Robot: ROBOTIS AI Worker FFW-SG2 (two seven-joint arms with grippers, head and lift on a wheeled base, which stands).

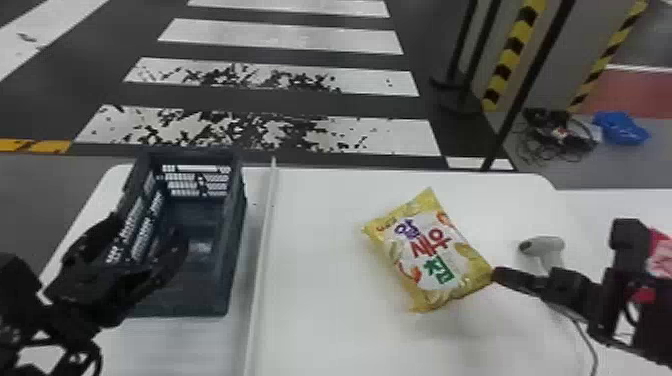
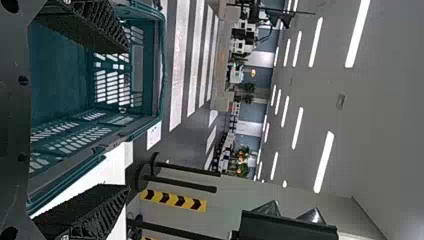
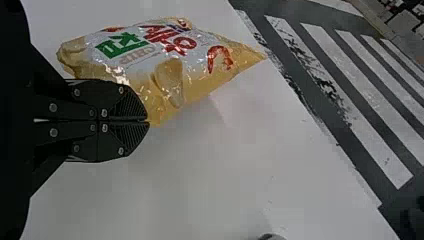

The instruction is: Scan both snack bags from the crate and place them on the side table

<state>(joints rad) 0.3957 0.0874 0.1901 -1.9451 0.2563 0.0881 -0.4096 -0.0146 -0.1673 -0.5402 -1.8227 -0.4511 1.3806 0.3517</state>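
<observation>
The yellow snack bag [image 1: 432,250] has its printed face up and is tilted over the white table. In the head view my right gripper [image 1: 495,275] is at its near right corner. In the right wrist view the right gripper [image 3: 148,121] is shut on that corner of the bag [image 3: 165,65]. My left gripper [image 1: 147,231] hangs over the dark crate [image 1: 234,225] at the left. In the left wrist view the left gripper [image 2: 126,119] stands open, with the crate [image 2: 145,125] beyond its fingers. A white handheld scanner [image 1: 547,246] rests behind the right gripper.
A pale raised strip [image 1: 265,240] runs along the table between crate and bag. The scanner's cable [image 1: 582,325] passes under the right arm. A second white surface [image 1: 615,205] adjoins at the right, and a red and white item [image 1: 661,255] shows beside the right arm.
</observation>
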